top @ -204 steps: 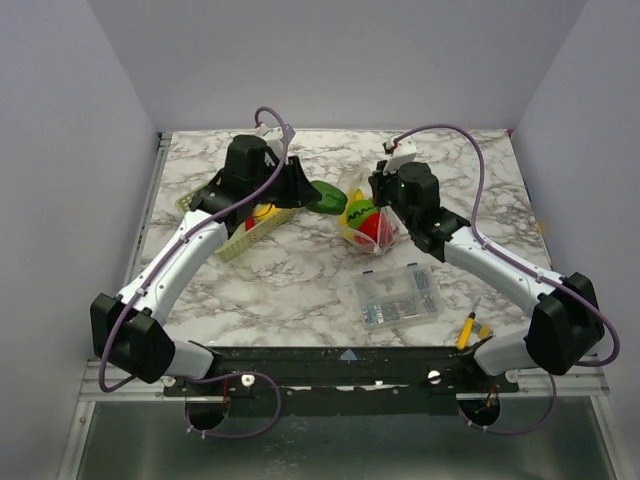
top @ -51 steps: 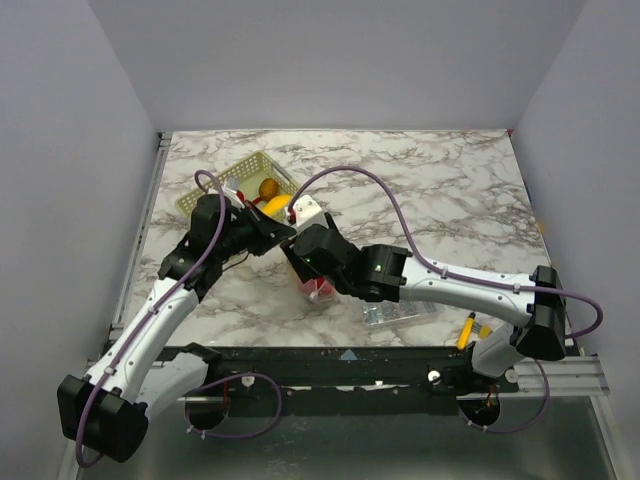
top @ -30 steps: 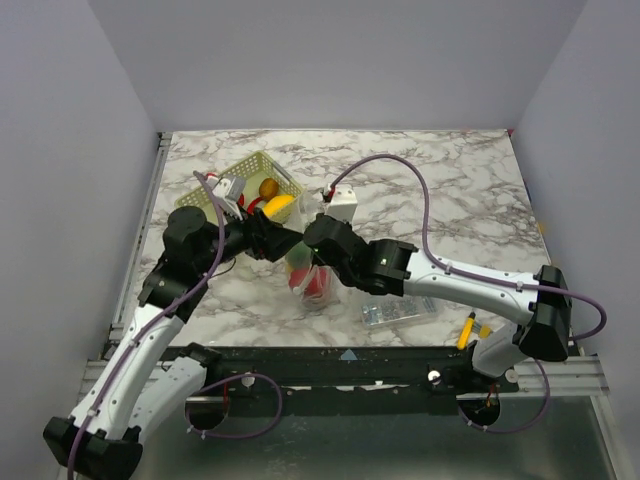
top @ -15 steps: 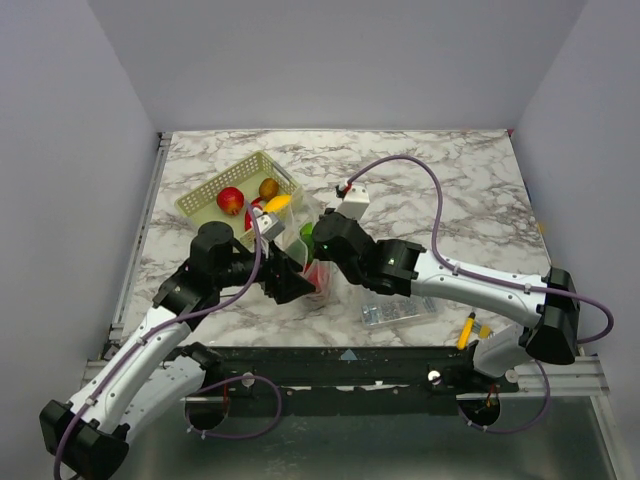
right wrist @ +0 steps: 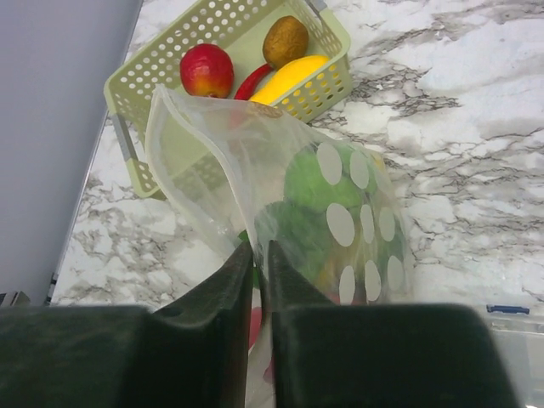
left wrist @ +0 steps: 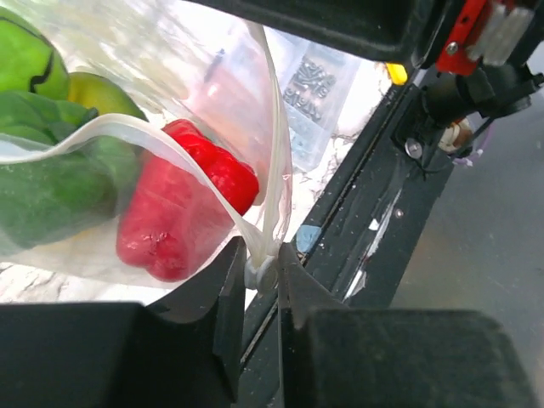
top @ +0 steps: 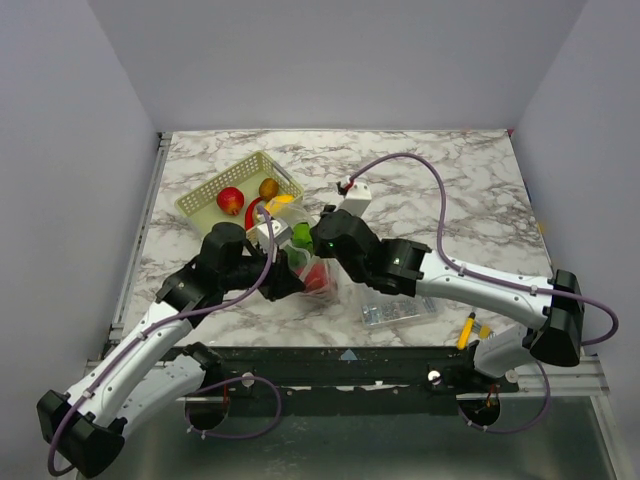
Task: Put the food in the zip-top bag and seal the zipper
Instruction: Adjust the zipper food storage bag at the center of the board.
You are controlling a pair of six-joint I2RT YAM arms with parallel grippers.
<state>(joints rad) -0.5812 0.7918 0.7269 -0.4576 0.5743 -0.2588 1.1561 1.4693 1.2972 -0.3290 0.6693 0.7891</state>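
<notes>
The dotted clear zip-top bag [top: 312, 272] hangs between both grippers near the table's front centre. It holds a red pepper [left wrist: 183, 212], green pieces [left wrist: 51, 183] and a yellow piece [left wrist: 102, 92]. My left gripper [left wrist: 260, 270] is shut on the end of the mouth strip. My right gripper [right wrist: 258, 255] is shut on the bag's mouth edge [right wrist: 223, 161]. More food lies in the basket [top: 205, 198]: a red apple [right wrist: 206, 70], a brown kiwi [right wrist: 285, 40], a yellow piece [right wrist: 291, 76] and a red chilli [right wrist: 252, 82].
A rigid clear box of metal parts [top: 398, 310] lies just right of the bag. A yellow-handled tool [top: 467, 330] lies at the front right. The table's black front rail [top: 350, 365] runs close below the bag.
The bag and both grippers have come from the table's middle to the front centre. The left gripper has moved along the bag's mouth to its front end.
</notes>
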